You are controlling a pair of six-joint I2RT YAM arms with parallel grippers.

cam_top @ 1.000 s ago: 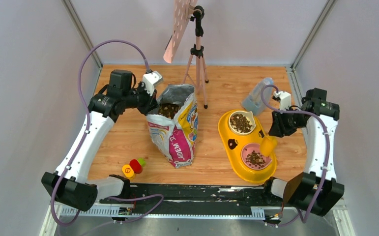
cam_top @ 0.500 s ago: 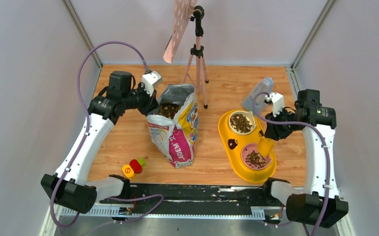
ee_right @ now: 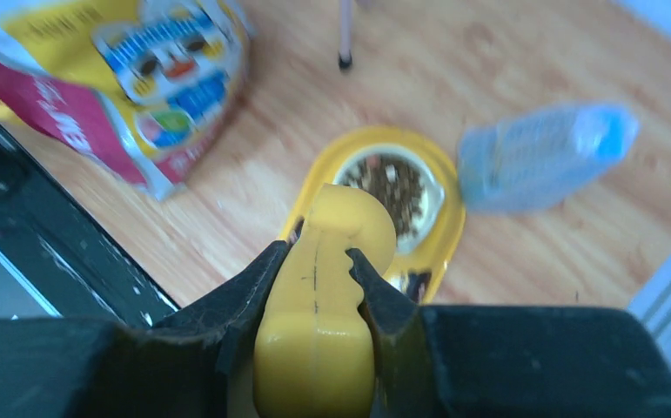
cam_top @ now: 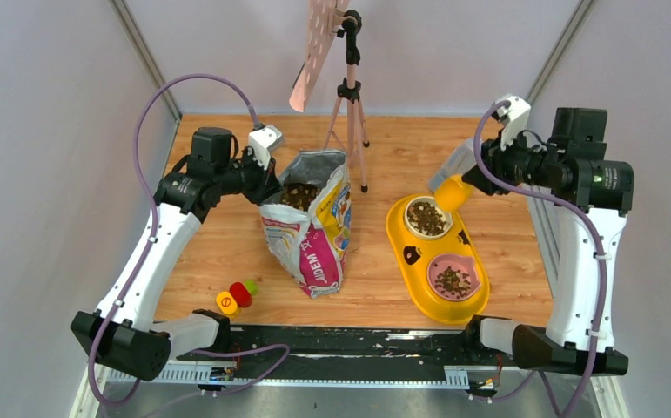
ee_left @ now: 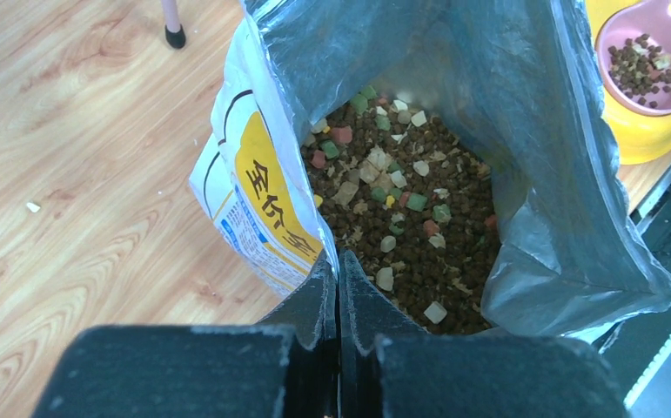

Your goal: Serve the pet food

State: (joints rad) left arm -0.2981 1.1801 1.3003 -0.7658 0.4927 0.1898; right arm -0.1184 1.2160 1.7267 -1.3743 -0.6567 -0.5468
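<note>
Wooden table, pet food in bag, white bowl, pink bowl

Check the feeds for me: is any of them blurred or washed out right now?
Right wrist: background smeared, the bag and blue bottle soft, the yellow scoop up close fairly crisp. Left wrist: sharp, kibble in the bag readable. Top external: evenly lit, sharp, no glare.

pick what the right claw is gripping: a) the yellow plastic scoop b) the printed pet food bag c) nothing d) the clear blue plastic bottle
a: the right wrist view shows the right claw closed on the yellow plastic scoop; the printed pet food bag is pinched by the left claw.
</note>
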